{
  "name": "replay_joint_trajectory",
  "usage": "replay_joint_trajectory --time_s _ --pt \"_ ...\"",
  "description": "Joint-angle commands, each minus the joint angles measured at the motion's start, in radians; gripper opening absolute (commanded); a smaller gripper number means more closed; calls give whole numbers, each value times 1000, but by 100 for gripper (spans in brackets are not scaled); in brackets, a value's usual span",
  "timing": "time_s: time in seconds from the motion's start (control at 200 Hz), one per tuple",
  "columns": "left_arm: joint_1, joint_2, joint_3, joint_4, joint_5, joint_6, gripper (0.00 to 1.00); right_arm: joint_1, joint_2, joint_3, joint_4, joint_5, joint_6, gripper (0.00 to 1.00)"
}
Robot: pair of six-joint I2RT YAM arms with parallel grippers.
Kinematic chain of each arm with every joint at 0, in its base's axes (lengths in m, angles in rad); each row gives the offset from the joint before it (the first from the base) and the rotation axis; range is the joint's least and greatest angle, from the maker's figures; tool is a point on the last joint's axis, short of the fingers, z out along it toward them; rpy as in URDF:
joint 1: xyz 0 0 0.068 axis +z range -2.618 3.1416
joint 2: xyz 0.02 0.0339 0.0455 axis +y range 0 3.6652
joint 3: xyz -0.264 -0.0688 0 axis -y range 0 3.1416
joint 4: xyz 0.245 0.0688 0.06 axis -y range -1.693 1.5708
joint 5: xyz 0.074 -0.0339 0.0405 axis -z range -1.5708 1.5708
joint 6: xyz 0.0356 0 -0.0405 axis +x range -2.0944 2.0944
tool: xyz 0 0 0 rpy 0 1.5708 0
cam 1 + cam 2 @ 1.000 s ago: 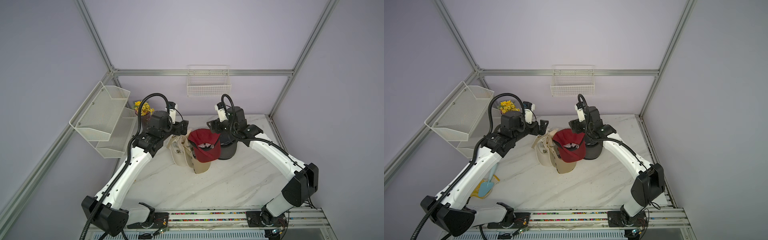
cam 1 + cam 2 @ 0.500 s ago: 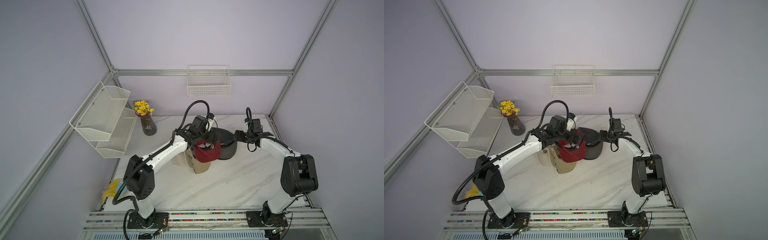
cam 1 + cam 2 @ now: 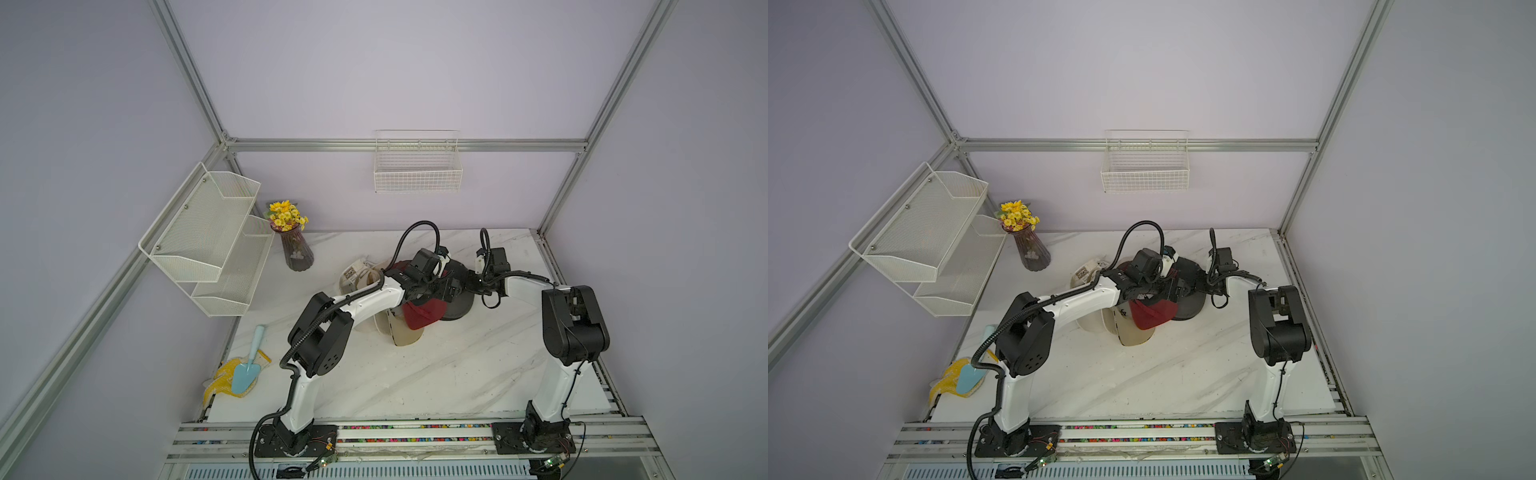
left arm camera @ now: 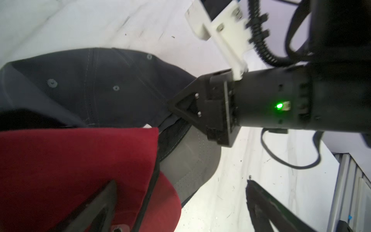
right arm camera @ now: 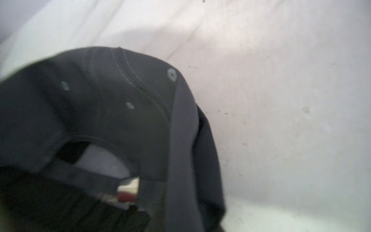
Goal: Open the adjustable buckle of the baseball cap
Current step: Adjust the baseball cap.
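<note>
- Your right gripper [image 4: 176, 108] has closed at dark grey fabric cap [image 4: 90, 84], 3 o'clock of red fabric cap [image 4: 70, 160]; left gripper [image 4: 181, 180] gapes.
- Missing silver metal buckle [image 5: 128, 188] would likely drag the cap.

Overlapping caps [image 3: 419, 316] lie in a row on the middle of the worktop [image 3: 415, 382], the rightmost cap [image 3: 459, 308] at its right end; the vase [image 3: 296, 253] stands behind and left of them, and the trowel [image 3: 245, 370] lies on a glove [image 3: 220, 384] at the front-left edge. A two-tier shelf [image 3: 208, 232] hangs on the left wall, a wire basket [image 3: 417, 174] on the back wall. The left claw [image 3: 451, 291] is over the row's right part, the right claw [image 4: 174, 105] at the rightmost cap's right rim.
</note>
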Motion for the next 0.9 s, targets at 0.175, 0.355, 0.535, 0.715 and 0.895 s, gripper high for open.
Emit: replay_joint_trajectory --time_s 0.175,0.355,0.535,0.715,0.895 --pt "77 -49 -170 -37 -78 14 100 -69 -161 -28 -76 206 -36 0" --pt "144 -132 -274 -42 -97 50 100 -90 -160 -40 -149 220 -70 0" --pt "153 -179 -234 -86 -110 96 100 -89 -212 -81 -185 292 -88 64" --pt "134 -176 -145 -105 -91 96 100 -90 -288 -68 -221 319 -79 72" --pt "129 -194 -104 -111 -81 100 100 -89 -327 -51 -250 361 -82 72"
